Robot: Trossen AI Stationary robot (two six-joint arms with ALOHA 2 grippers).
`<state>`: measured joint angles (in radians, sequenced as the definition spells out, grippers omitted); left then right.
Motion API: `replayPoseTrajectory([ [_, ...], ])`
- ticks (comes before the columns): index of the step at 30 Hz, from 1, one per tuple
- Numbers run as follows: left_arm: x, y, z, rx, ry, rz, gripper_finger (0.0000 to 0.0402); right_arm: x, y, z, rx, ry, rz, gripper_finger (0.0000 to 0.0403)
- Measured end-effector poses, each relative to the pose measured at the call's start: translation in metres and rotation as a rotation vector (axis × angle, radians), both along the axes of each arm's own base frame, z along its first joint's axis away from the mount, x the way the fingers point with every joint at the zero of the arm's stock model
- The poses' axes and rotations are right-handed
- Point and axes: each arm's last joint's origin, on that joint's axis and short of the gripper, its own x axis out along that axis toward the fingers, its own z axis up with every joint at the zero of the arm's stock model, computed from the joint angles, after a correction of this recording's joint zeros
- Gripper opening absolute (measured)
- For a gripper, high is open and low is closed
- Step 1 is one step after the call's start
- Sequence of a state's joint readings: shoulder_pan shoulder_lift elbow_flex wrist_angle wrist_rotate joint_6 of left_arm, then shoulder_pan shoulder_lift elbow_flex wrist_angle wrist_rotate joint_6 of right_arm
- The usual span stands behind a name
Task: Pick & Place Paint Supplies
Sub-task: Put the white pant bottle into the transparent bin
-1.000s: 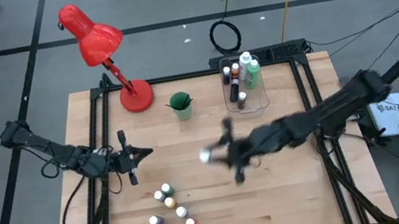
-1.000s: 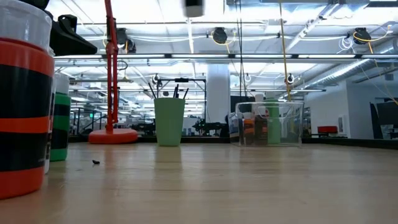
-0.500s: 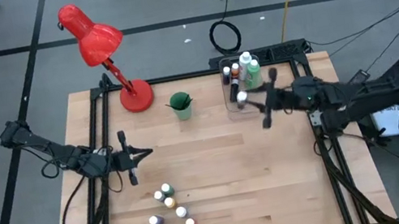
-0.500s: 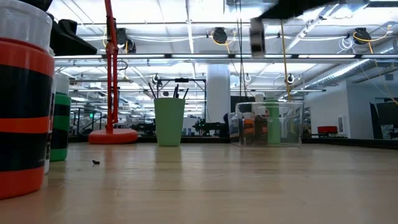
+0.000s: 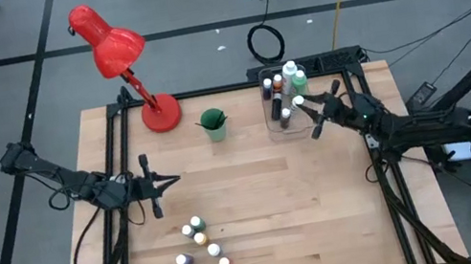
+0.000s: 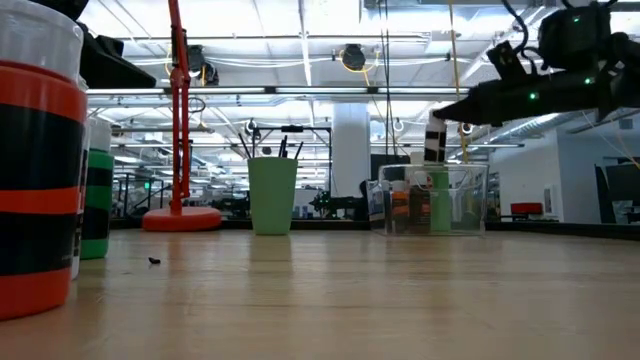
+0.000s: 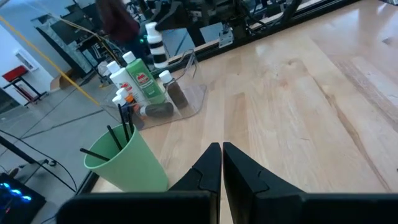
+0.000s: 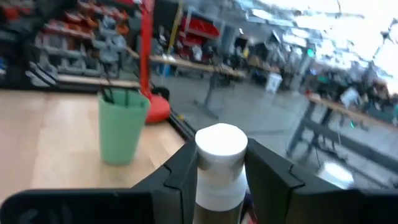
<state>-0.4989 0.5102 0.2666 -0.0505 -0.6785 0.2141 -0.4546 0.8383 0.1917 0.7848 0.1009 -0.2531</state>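
My right gripper is shut on a tiny white-capped paint bottle and hangs just over the clear bin at the table's far right. The bin holds a green bottle, a white one and several tiny bottles. More tiny bottles stand grouped on the near middle of the table. Dark-handled brushes stick up out of the green cup. My left gripper is shut and empty, and waits well above the table at the table's left. My right gripper pinches the tiny bottle between its two fingers on the body just under the white cap. The fingers come roughly level from the table's right. The bottle stands upright, lifted clear above the bin's rim.
A red desk lamp stands at the far left corner. In the low view, orange-and-black and green bottles stand close at the picture's left. Bare wood lies between the cup, the bin and the bottle group.
My right gripper has carried the bottle from above the table's middle toward the far right corner and come down, and now holds it just over the clear bin. The gripper has stayed shut on the bottle. The left arm has kept still.
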Motion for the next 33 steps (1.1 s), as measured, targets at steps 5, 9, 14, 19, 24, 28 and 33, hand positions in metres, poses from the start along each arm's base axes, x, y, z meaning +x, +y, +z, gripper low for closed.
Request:
replayPoseTrajectory([
  [5,0.0,0.0,0.0,-0.009,-0.002,0.002,0.0019,-0.002,-0.008,-0.007,0.072,0.021,-0.051,0.0103],
  [9,0.0,0.0,0.0,-0.01,-0.001,0.003,0.0019,-0.005,-0.016,-0.016,0.156,0.055,-0.102,0.0102],
  [14,0.0,0.0,0.0,-0.005,-0.001,0.001,0.0019,-0.005,-0.023,-0.026,0.212,0.095,-0.142,0.0104],
  [19,0.0,0.0,0.0,0.012,0.003,-0.002,0.0019,-0.002,-0.031,-0.032,0.217,0.103,-0.165,0.0102],
  [24,0.0,0.0,0.0,0.012,0.003,-0.002,0.0019,0.0,-0.036,-0.039,0.242,0.112,-0.183,0.0104],
  [28,0.0,0.0,0.0,0.024,0.005,-0.005,0.0019,0.001,-0.04,-0.044,0.287,0.099,-0.17,0.0104],
  [33,0.0,0.0,0.0,0.037,0.008,-0.008,0.0019,0.002,-0.043,-0.049,0.325,0.088,-0.145,0.0112],
])
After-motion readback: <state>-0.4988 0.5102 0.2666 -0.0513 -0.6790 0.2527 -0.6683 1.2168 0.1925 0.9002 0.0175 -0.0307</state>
